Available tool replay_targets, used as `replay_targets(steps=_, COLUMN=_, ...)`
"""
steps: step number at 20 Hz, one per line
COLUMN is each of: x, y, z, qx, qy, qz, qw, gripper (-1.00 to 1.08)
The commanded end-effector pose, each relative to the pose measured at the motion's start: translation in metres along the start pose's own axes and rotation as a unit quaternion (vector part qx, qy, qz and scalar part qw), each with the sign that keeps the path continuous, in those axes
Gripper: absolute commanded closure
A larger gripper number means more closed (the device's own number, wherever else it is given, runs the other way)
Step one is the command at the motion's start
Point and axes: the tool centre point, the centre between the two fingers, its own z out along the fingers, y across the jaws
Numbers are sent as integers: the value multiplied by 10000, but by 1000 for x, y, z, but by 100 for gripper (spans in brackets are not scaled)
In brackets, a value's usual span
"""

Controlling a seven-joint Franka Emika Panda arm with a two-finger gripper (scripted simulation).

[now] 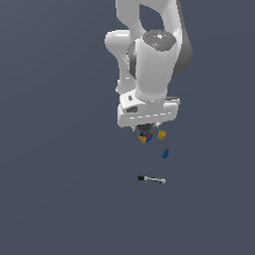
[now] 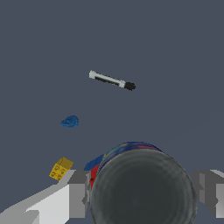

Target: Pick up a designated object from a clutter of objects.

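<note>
The designated round can [image 2: 142, 188], with a dark grey top and a blue-and-red side, fills the space between my fingers in the wrist view. My gripper [image 2: 142, 197] has one finger [image 2: 78, 199] against one side of the can and the other finger against the opposite side. In the exterior view the gripper [image 1: 145, 128] is low over the clutter and the hand partly hides the can. The multicoloured cube [image 1: 145, 138] lies just under it and peeks out behind the can in the wrist view [image 2: 94, 168].
A small yellow block [image 1: 161, 134] [image 2: 61, 169] lies beside the cube. A blue cone-like piece [image 1: 165, 154] [image 2: 69, 121] lies further off. A black-and-white marker [image 1: 151, 179] [image 2: 112, 81] lies flat beyond it on the dark grey floor.
</note>
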Motion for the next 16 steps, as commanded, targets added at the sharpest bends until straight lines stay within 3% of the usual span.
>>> replay_targets(steps=1, x=-6, y=5, z=-28, qx=4, qy=-10, qz=-1, qw=10000, gripper=108)
replay_targets(steps=16, x=-29, y=32, z=-161, qx=-1, qy=-68, qz=6, qw=10000, gripper=108)
